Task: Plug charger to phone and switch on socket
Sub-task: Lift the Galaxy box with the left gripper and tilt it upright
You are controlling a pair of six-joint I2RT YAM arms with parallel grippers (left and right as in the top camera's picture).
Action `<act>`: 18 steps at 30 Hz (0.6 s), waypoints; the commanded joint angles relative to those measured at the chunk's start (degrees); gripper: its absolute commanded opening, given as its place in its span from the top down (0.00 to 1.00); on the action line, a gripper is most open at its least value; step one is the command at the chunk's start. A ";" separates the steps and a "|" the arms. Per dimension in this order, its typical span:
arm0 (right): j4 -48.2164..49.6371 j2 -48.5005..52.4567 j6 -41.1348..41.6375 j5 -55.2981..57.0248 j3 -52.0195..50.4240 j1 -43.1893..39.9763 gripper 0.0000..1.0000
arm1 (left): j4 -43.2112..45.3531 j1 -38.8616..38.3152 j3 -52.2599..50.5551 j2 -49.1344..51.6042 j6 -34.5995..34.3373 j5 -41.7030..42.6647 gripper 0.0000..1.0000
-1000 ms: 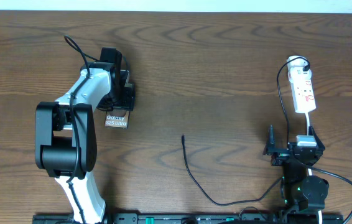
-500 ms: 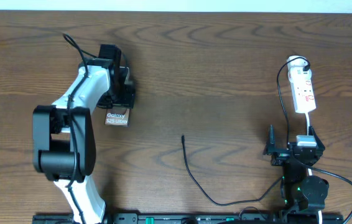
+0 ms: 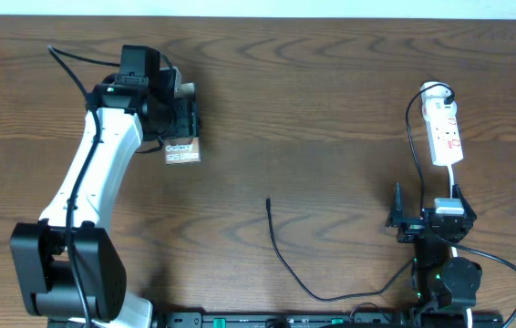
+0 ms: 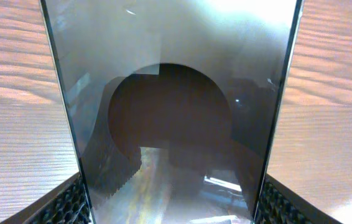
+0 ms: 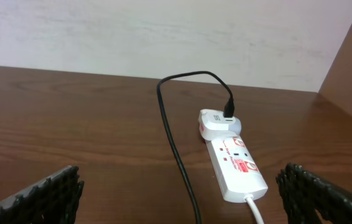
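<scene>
My left gripper [image 3: 180, 118] is shut on the phone [image 3: 182, 150], a brown-bronze rectangle with white lettering, held at the back left of the table. In the left wrist view the phone's glossy face [image 4: 170, 112] fills the space between my two fingers. The charger cable [image 3: 281, 255] lies on the table with its slim plug tip [image 3: 268, 201] free near the middle. The white socket strip [image 3: 444, 135] lies at the right with a plug in its far end; it also shows in the right wrist view [image 5: 235, 165]. My right gripper [image 3: 427, 217] is open and empty, just in front of the strip.
The black cable [image 5: 179, 155] runs from the strip's plug along the table towards my right gripper. The strip's white cord [image 5: 255, 208] leaves its near end. A pale wall stands behind the table's far edge.
My left arm has swung left and back, carrying the phone a little farther back and to the right. The right arm, cable and strip have not moved.
</scene>
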 commanded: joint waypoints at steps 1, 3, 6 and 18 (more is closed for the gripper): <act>-0.22 -0.33 -0.76 -0.13 -0.09 -0.42 0.01 | 0.09 0.26 1.86 -2.21 -6.64 12.66 0.93; -0.22 -0.33 -0.76 -0.13 -0.09 -0.42 0.01 | 0.26 1.05 1.86 -2.19 -10.86 20.59 0.92; -0.22 -0.33 -0.76 -0.13 -0.09 -0.42 0.01 | 0.94 2.82 1.86 -2.19 -17.27 28.59 0.92; -0.22 -0.28 -0.76 -0.13 -0.09 -0.42 0.01 | 8.66 10.40 1.86 -2.19 -52.09 51.06 0.93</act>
